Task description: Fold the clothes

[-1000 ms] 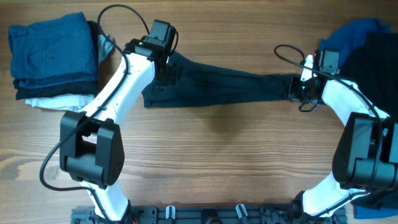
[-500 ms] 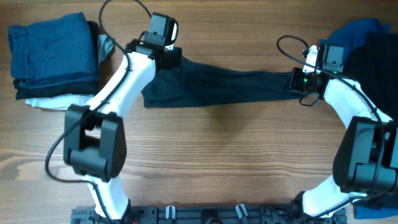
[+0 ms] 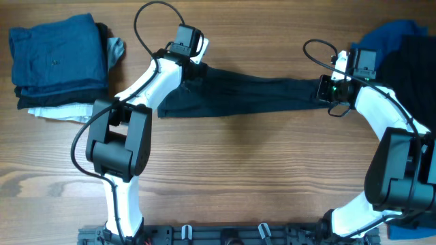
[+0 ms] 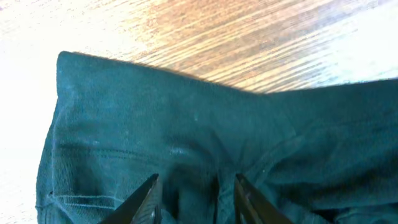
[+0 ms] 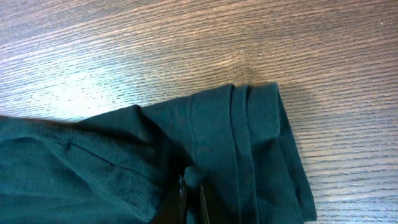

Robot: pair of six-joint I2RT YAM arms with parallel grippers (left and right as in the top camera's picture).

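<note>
**Overhead.** One shirt (image 3: 252,95), near-black navy, lies stretched flat on the table (image 3: 238,177). Its long axis runs from 9 to 3 o'clock.
- The left gripper (image 3: 197,68) sits over the shirt's 10 o'clock corner.
- The right gripper (image 3: 323,88) sits at the shirt's 3 o'clock end.
- Each arm is at its own end, and neither is nearer the middle.
- A folded stack (image 3: 54,58) of blue, dark and white cloth lies at the table's 10 o'clock.
- A loose pile (image 3: 402,47) of blue and dark cloth lies at the table's 2 o'clock.

**Left wrist.**
- The left gripper (image 4: 194,190) enters at 6 o'clock with its jaws parted.
- Cloth lies flat between the tips, and no pinch is visible.
- The shirt (image 4: 155,124) spreads toward 3 o'clock, with a stitched edge at 9 o'clock.
- Bare wood shows beyond the shirt.

**Right wrist.**
- The right gripper (image 5: 191,186) sits at 6 o'clock, closed tight on a small bunch of the shirt (image 5: 236,137).
- A double-stitched band runs from 12 to 5 o'clock.

**Judgement.** The next fold likely turns on the 9-to-3 axis. The right end is held and the left end lies free.

**Writing.** No brand, label or lettering is legible in any view.
</note>
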